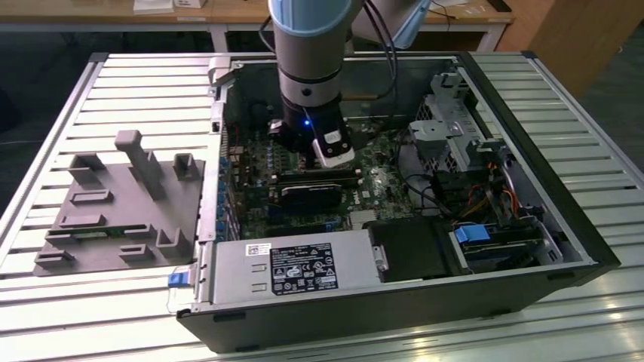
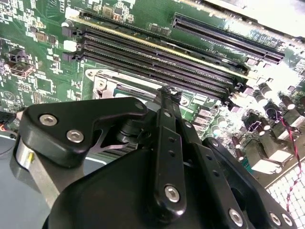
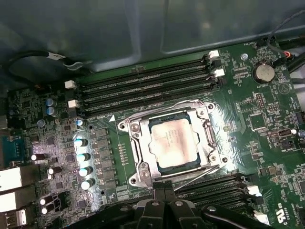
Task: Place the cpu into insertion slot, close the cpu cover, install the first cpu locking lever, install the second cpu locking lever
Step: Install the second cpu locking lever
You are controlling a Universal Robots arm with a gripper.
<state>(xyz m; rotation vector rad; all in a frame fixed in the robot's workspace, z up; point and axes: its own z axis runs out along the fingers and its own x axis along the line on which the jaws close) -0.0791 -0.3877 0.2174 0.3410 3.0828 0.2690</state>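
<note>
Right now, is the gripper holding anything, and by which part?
Cannot be told. The gripper hangs close over the cpu cover, which lies closed on the cpu, but whether anything thin is between its fingertips, and any contact, cannot be made out.

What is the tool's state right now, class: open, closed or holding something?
Tool: fingers closed or nearly so, but whether it is holding something cannot be told; it hangs just above the cover, which lies closed over the cpu.

Grey fixture block (image 1: pixel 121 207) (left in the exterior view) beside open computer case (image 1: pixel 563 226).
</note>
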